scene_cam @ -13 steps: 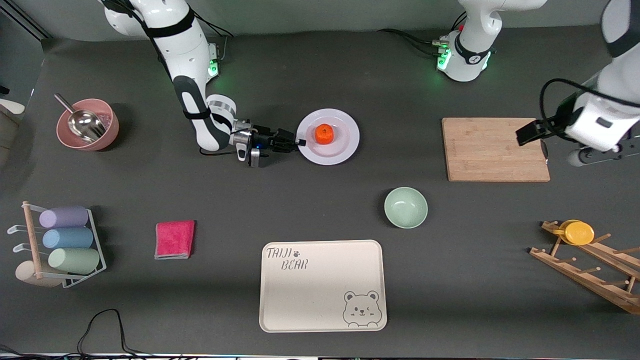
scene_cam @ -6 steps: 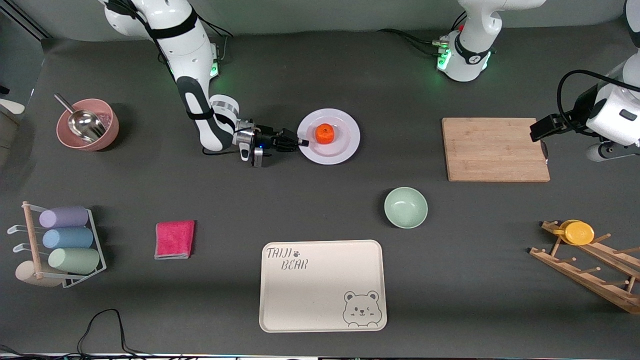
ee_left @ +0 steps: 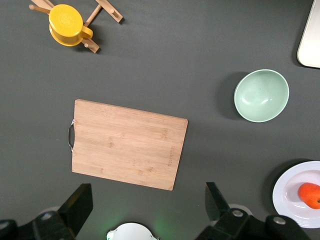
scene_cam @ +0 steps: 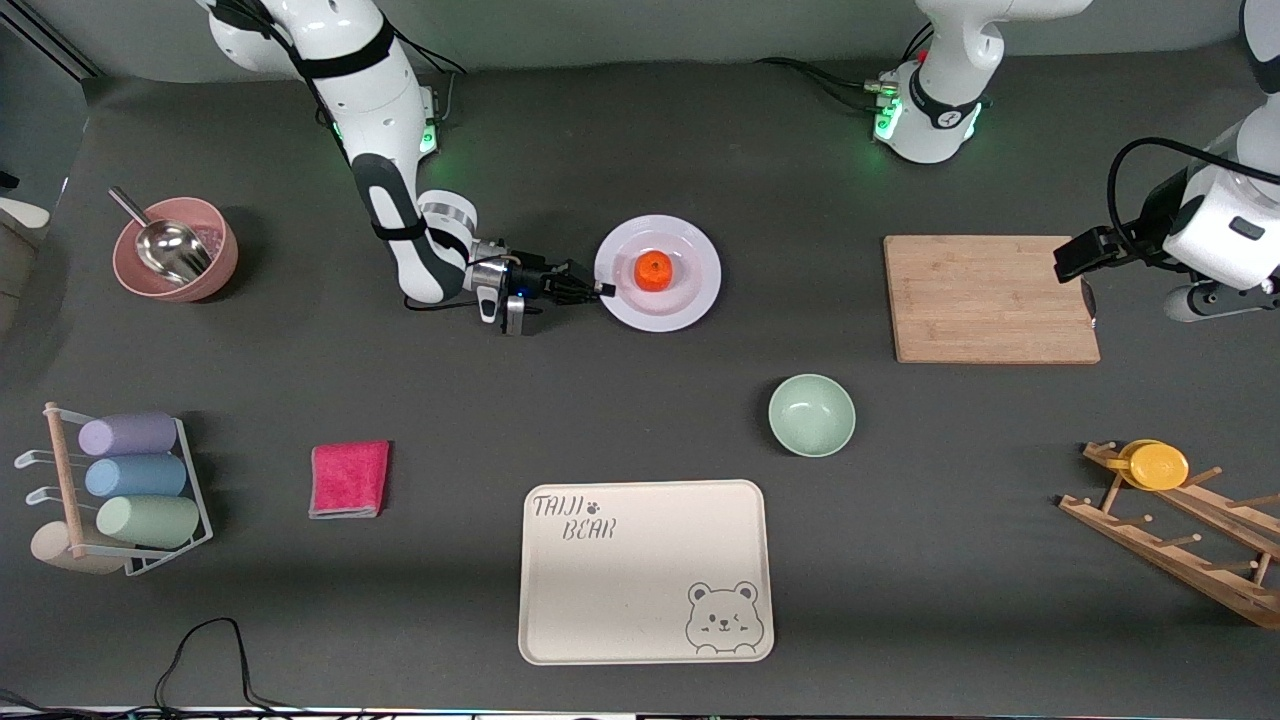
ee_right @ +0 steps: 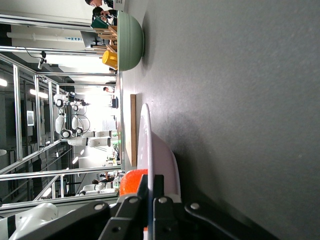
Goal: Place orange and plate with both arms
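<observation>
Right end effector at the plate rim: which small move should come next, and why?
Probably a gentle, level lift. The right end effector is shut on the rim of the plate, with the orange loose on it, so tilting could roll it off. The left end effector waits, open, over the cutting board.

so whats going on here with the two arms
The right claw is shut on the rim of the plate, which sits on the table with the orange in its middle. The left claw hangs open in the air over the cutting board, holding nothing. The green bowl and bear tray lie nearer the front camera.
</observation>
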`<state>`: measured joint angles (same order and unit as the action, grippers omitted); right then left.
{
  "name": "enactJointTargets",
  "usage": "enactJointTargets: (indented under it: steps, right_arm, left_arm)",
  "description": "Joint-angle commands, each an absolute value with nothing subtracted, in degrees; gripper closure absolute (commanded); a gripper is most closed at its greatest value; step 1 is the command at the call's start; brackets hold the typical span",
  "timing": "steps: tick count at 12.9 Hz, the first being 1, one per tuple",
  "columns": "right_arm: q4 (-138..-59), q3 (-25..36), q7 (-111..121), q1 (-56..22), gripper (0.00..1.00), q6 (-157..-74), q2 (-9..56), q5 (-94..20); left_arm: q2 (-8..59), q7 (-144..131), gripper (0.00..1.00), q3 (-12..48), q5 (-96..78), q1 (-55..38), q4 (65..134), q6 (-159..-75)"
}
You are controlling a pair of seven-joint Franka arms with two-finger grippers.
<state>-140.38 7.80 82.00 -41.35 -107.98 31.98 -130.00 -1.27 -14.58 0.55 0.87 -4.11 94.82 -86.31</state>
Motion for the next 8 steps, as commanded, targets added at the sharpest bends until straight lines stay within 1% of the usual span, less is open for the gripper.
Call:
enactJointTargets:
  steps: [1, 3, 6, 8]
  right_arm:
    - [-140.18, 7.65, 83.23, -40.26, 1.0, -105.57, 31.56, -131.22]
    - [-140.45, 7.65, 83.15, -39.46, 1.0, -105.21, 29.46, -131.05]
    - [-140.54, 7.65, 82.18, -38.94, 1.0, -105.21, 25.41, -131.04]
    - [-140.54, 7.65, 81.74, -38.58, 1.0, -105.64, 22.25, -130.87]
  left_arm:
    - [-0.35, -14.24, 0.0, 0.62, 1.49, -4.31, 92.73, -83.77]
    - [-0.35, -14.5, 0.0, 0.88, 1.49, -3.96, 92.72, -82.53]
    - [-0.09, -14.5, 0.0, 5.26, 1.67, -0.36, 92.81, -81.48]
    - [0.53, -14.5, 0.0, 5.36, 2.11, -0.53, 92.81, -81.21]
